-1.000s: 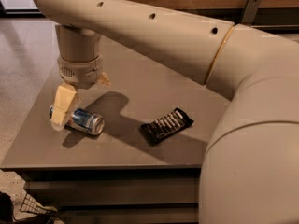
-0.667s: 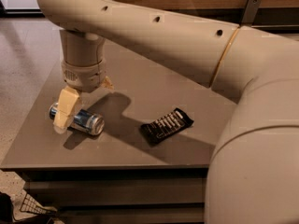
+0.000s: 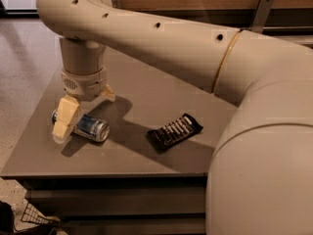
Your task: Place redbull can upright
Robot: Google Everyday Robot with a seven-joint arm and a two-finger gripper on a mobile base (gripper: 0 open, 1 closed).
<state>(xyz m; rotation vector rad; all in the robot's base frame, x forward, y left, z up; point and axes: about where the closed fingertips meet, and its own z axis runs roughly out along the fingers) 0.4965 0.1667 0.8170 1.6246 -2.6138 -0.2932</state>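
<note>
The redbull can lies on its side near the front left of the grey table, blue and silver, with one silver end facing right. My gripper hangs straight down over it, open. Its near finger stands in front of the can's left part. The far finger is behind the can. The can rests on the table between the two fingers. The can's left end is partly hidden by the near finger.
A black snack wrapper lies on the table to the right of the can. My arm crosses above the table's back and right side. The table's front edge is close to the can. Floor lies to the left.
My gripper has come down a little around the can. The can and the wrapper have not moved.
</note>
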